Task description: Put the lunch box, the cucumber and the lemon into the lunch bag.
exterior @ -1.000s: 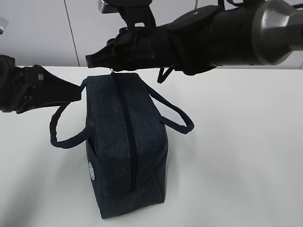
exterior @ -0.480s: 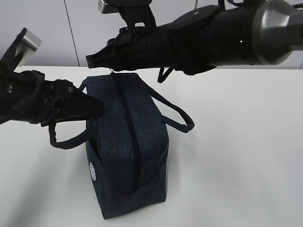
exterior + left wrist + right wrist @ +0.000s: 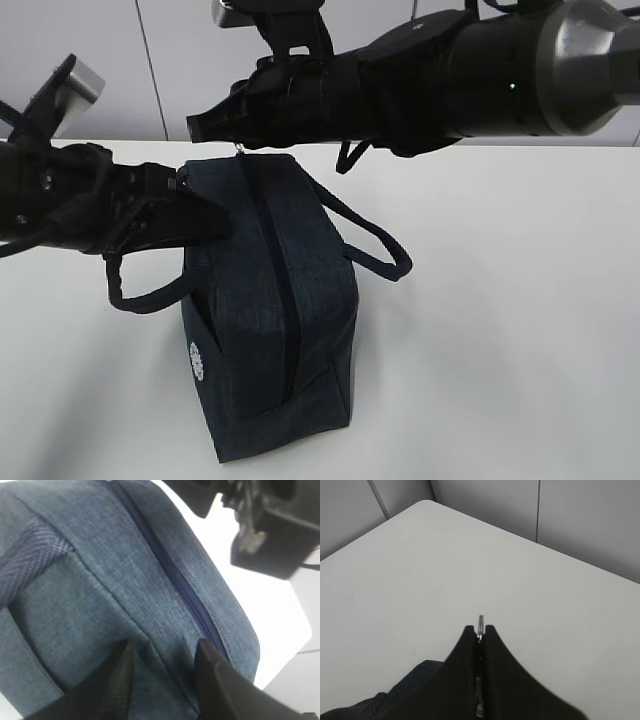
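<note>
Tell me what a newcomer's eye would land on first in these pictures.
First, the dark navy lunch bag standing mid-table, its zipper running along the top and looking shut. Above its far end the right hand is pinched shut on the silver ring pull. From the left, the left hand presses against the bag's upper side, its fingers set on the fabric beside the zipper.
</note>
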Motion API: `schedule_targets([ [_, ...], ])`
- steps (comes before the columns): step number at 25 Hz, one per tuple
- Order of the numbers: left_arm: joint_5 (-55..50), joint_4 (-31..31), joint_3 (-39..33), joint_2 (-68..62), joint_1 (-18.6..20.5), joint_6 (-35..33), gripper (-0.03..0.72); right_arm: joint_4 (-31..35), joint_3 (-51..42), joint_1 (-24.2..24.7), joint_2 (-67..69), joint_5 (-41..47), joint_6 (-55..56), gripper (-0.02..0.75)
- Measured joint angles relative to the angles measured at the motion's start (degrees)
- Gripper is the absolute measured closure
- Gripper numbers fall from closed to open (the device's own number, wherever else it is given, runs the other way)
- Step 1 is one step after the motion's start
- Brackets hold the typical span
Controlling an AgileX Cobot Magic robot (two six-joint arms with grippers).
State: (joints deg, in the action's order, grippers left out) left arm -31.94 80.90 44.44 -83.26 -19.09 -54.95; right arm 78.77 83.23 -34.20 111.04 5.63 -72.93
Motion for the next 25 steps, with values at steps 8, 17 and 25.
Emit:
schedule_targets([
  [8, -0.1, 0.73, 0.13, -3.89, -1.14, 0.22, 0.56, 0.0, 0.0, 0.0, 0.0, 0.12, -0.14, 0.738],
  [17, -4.16, -5.31, 4.66, -4.56, -1.36, 0.68, 0.692, 0.0, 0.0, 0.09, 0.0, 0.47, -0.18, 0.738],
  [25, -8.21, -16.44, 6.75, -4.56, -1.36, 6.61, 0.694, 0.0, 0.71, 0.09, 0.0, 1.66, -0.18, 0.738],
])
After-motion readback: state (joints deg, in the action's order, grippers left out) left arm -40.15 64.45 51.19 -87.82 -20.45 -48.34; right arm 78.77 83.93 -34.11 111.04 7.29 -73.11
